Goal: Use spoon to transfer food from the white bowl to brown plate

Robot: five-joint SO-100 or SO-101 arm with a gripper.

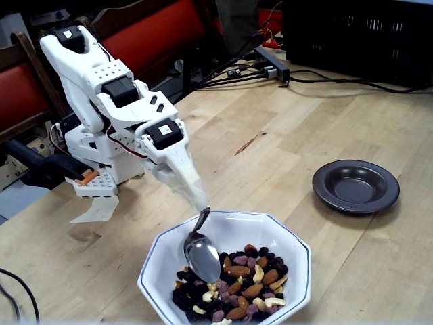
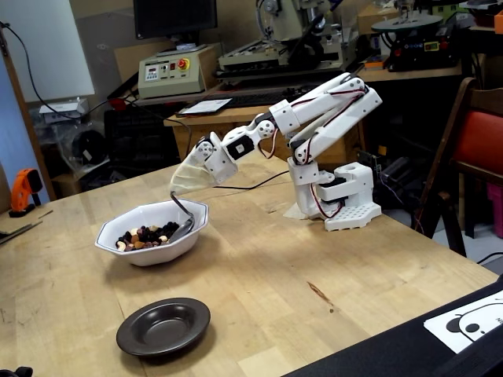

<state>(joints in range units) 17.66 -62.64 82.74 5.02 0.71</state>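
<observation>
- My pincer (image 1: 197, 203) is clamped on the thin handle of the spoon (image 1: 201, 255), so the spoon works as an extension of my arm.
- The spoon's oval bowl is down inside the white bowl (image 1: 162, 252), at the near-left edge of the food (image 1: 243, 283); it looks empty, with its tip just touching the first dark berries.
- In the other fixed view the spoon (image 2: 181, 228) dips over the white bowl's (image 2: 149, 250) right rim toward the food (image 2: 143, 236).
- The brown plate (image 1: 356, 185) sits empty on the tabletop (image 1: 284, 122), well apart from the white bowl; in the other fixed view the brown plate (image 2: 163, 326) lies in front of it.
- To scoop well, I judge I should push the spoon's tip low under the heap, sliding toward the thick middle instead of skimming the top.
- Then I should roll my wrist until the spoon sits level before lifting, or the almonds may slide off.
- The lift should be slow and clear the rim, since a knock could spill the load.
</observation>
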